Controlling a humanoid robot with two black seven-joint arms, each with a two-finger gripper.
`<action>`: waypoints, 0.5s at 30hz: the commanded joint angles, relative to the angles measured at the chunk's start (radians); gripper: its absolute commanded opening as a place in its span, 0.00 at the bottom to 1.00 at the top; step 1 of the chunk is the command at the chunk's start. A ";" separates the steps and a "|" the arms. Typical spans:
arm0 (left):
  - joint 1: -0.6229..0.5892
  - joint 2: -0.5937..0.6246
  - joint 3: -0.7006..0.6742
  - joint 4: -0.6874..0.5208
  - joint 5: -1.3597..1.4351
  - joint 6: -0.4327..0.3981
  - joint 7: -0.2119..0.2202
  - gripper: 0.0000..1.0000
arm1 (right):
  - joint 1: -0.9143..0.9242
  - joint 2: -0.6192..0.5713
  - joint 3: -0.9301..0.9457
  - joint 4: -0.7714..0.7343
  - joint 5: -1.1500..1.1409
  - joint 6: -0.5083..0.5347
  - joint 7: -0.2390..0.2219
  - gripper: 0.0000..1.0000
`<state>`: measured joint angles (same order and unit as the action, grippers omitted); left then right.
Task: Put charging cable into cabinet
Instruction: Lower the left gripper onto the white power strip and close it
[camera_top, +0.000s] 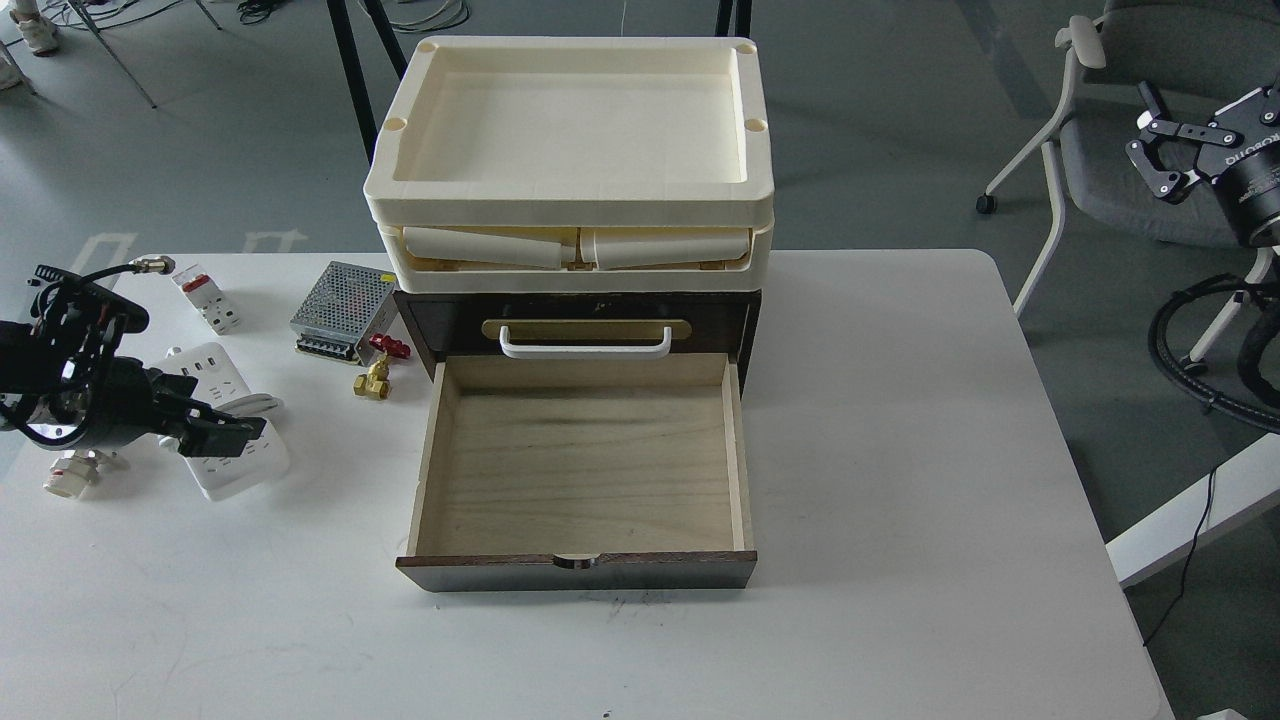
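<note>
Your drawer (585, 465) is open and empty; the cable (232, 462) lies on the table under your left gripper (225, 432), jaws seemingly spread, ungrasped.

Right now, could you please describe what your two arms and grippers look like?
Both are black. The left gripper has blocky dark fingers behind a rounded body with a cable and silver connector. The right gripper has slim linked fingers with silver pivots, white lettering on its cylindrical wrist, and looped black hose below.
</note>
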<state>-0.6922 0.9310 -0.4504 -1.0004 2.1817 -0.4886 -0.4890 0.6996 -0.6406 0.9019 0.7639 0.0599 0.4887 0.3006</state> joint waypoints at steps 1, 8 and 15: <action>-0.044 -0.024 0.076 0.084 0.000 0.000 0.000 0.95 | -0.011 -0.002 0.000 0.002 0.001 0.000 0.000 1.00; -0.049 -0.104 0.093 0.218 0.000 0.099 0.000 0.93 | -0.026 -0.010 0.002 0.003 0.003 0.000 0.000 1.00; -0.049 -0.123 0.098 0.236 0.000 0.123 0.000 0.89 | -0.032 -0.011 0.002 0.003 0.003 0.000 0.000 1.00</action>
<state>-0.7404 0.8120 -0.3538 -0.7667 2.1817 -0.3803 -0.4887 0.6690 -0.6519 0.9026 0.7671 0.0628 0.4887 0.3006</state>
